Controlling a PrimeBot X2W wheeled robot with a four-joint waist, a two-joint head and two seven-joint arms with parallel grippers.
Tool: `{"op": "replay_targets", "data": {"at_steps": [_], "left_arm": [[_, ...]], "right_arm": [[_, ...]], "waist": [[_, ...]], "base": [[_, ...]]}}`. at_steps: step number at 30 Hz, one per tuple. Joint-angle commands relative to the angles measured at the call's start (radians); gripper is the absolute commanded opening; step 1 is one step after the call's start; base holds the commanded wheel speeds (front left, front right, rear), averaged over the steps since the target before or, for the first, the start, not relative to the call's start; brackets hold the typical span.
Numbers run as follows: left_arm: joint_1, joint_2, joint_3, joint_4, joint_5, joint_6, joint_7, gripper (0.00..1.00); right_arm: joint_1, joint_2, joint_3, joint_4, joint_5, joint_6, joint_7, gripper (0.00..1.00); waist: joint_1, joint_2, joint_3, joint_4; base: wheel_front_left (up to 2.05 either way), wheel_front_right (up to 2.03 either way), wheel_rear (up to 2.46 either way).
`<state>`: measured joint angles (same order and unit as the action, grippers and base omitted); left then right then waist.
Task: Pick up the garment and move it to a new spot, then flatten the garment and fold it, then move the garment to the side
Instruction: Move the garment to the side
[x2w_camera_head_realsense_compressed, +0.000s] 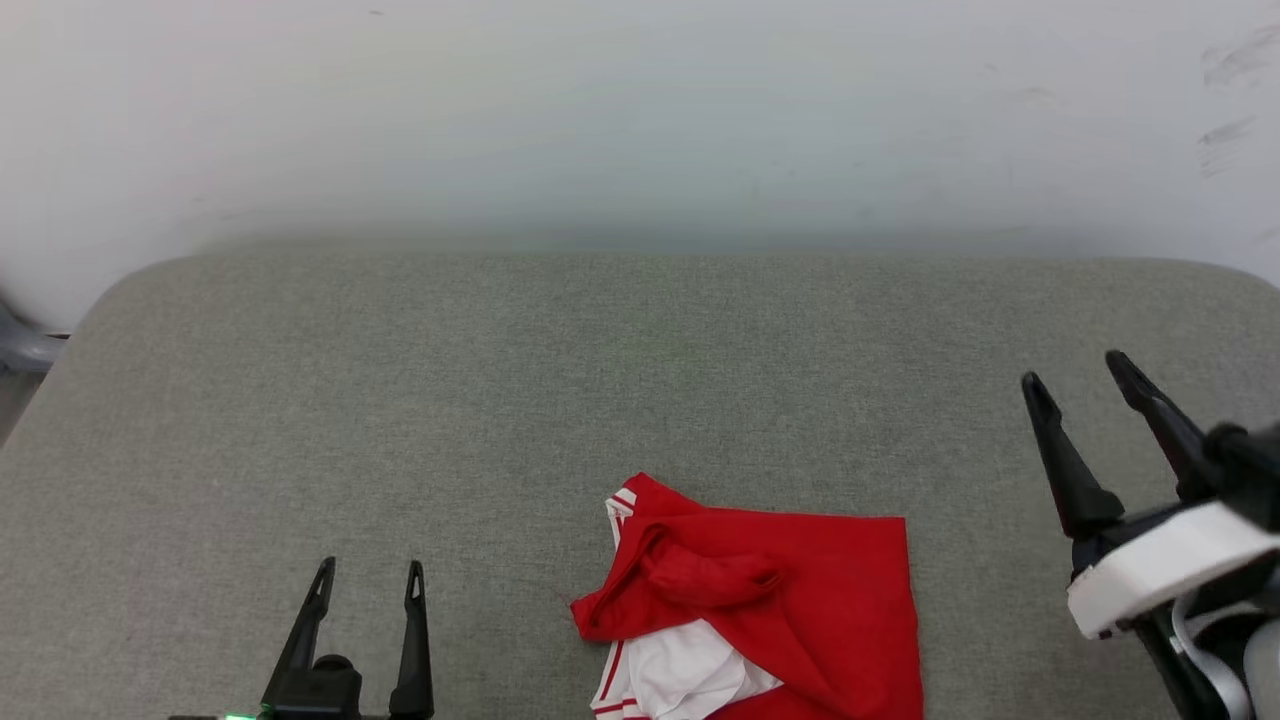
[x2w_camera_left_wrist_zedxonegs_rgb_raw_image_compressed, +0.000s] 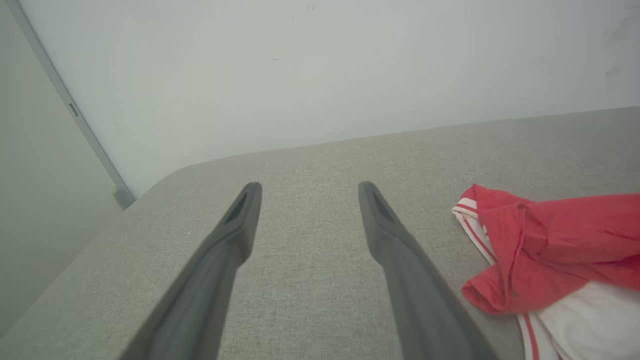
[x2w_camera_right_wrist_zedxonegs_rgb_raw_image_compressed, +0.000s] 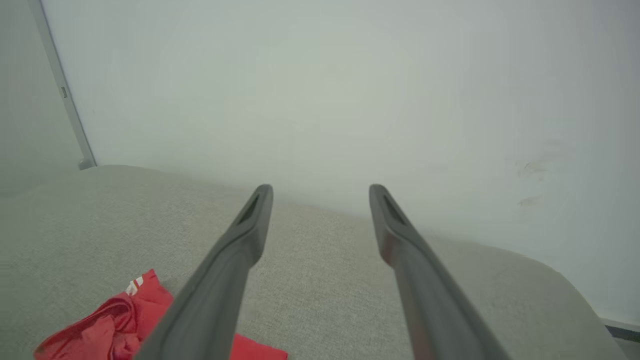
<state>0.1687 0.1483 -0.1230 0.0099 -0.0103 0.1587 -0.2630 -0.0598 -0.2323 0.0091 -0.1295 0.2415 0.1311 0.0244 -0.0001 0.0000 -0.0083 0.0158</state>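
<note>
Grey woven fabric covers the worktop, which runs back to a plain white wall. The garment lies at the near edge, right of the middle. Its red body is fairly flat on the right, rumpled and doubled over on the left, with a white sleeve showing below.

It is neither spread flat nor neatly folded, which would fit a jersey waiting to be lifted or one just set down for flattening. Either way, any grip would likely mean pinching thin cloth off a soft surface.

The left gripper sits at the near edge, left of the garment, pointing at the far edge. The right gripper hangs by the right edge, angled inward. Both have their fingers spread wide and hold nothing.
</note>
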Motion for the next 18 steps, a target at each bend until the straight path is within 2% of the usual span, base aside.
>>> {"op": "replay_targets", "data": {"at_steps": [1, 5, 11, 14, 18], "left_arm": [[-0.016, 0.003, -0.002, 0.0, 0.0, 0.0, -0.002, 1.0], [-0.028, 0.001, -0.011, -0.003, 0.004, 0.001, -0.002, 1.0], [-0.045, -0.005, -0.017, -0.007, 0.001, 0.006, -0.002, 1.0], [-0.057, -0.01, -0.019, -0.008, 0.0, 0.009, -0.002, 1.0], [-0.077, -0.015, -0.025, -0.009, 0.0, 0.01, -0.002, 1.0]], "right_arm": [[-0.047, -0.041, 0.033, -0.002, 0.034, -0.001, 0.065, 1.0], [-0.141, -0.153, 0.136, 0.018, 0.146, -0.001, 0.285, 1.0], [-0.215, -0.272, 0.259, 0.067, 0.338, -0.001, 0.589, 1.0], [-0.226, -0.319, 0.315, 0.089, 0.408, -0.001, 0.696, 1.0], [-0.217, -0.348, 0.364, 0.113, 0.468, -0.001, 0.771, 1.0]], "waist": [[0.0001, 0.0, 0.004, 0.004], [0.0001, 0.0, 0.02, 0.015], [0.0001, 0.0, 0.049, 0.034], [0.0001, 0.0, 0.068, 0.046], [0.0001, 0.0, 0.102, 0.065]], "base": [[0.0, 0.0, 0.0], [0.0, 0.0, 0.0], [0.0, 0.0, 0.0], [0.0, 0.0, 0.0], [0.0, 0.0, 0.0]]}}
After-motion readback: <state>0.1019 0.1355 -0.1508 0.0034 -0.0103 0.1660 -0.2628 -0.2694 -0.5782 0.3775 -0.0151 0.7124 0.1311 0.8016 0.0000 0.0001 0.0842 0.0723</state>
